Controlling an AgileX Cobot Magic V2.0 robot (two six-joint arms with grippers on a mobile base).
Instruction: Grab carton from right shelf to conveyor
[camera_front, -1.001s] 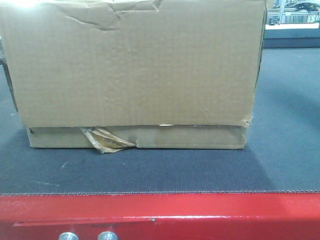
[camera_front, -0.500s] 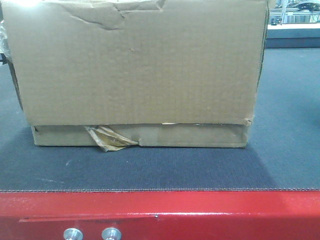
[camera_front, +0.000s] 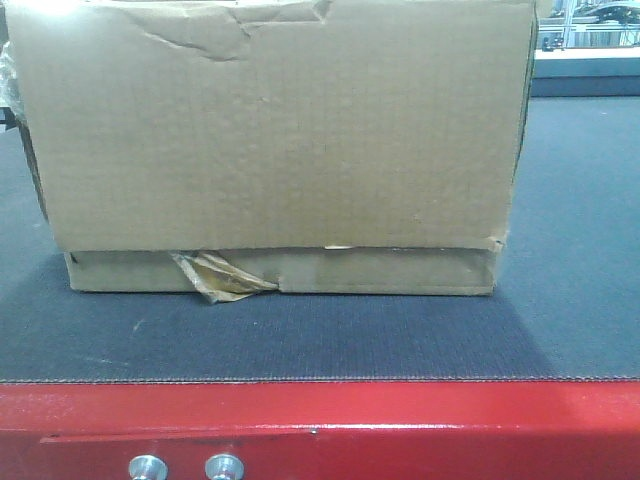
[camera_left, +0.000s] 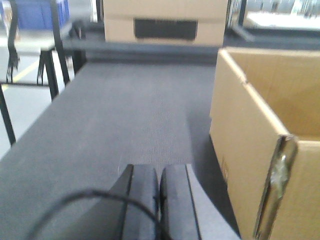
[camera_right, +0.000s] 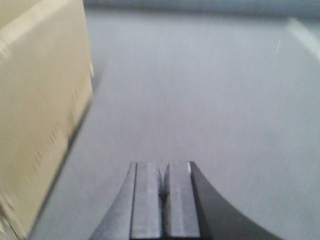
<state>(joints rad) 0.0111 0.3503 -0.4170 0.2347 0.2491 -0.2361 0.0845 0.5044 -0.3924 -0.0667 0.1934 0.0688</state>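
1. The left gripper (camera_left: 159, 200) hangs over the conveyor (camera_left: 125, 130) with its two dark fingers pressed together and nothing between them; a thin black cable loops across its near end.
2. Just right of that gripper stands the carton (camera_left: 260, 150), its top open, its near corner edged with a strip of glossy tape.
3. The right gripper (camera_right: 163, 200) likewise has its fingers together and empty, held above the grey belt (camera_right: 210, 100), with the carton's side wall (camera_right: 40, 100) near on its left (this view is blurred).
4. In the front view the carton (camera_front: 280, 140) sits flat on the belt (camera_front: 300, 335), filling most of the picture; its upper face is creased and dented, a wad of amber tape (camera_front: 222, 277) hangs at the lower left, and the lower right corner is torn.
5. The red frame edge (camera_front: 400, 425) runs along the near side, with two silver bolts (camera_front: 186, 467) low at the left.
6. Far along the belt in the left wrist view stands a second cardboard box (camera_left: 165, 22) with a dark label.
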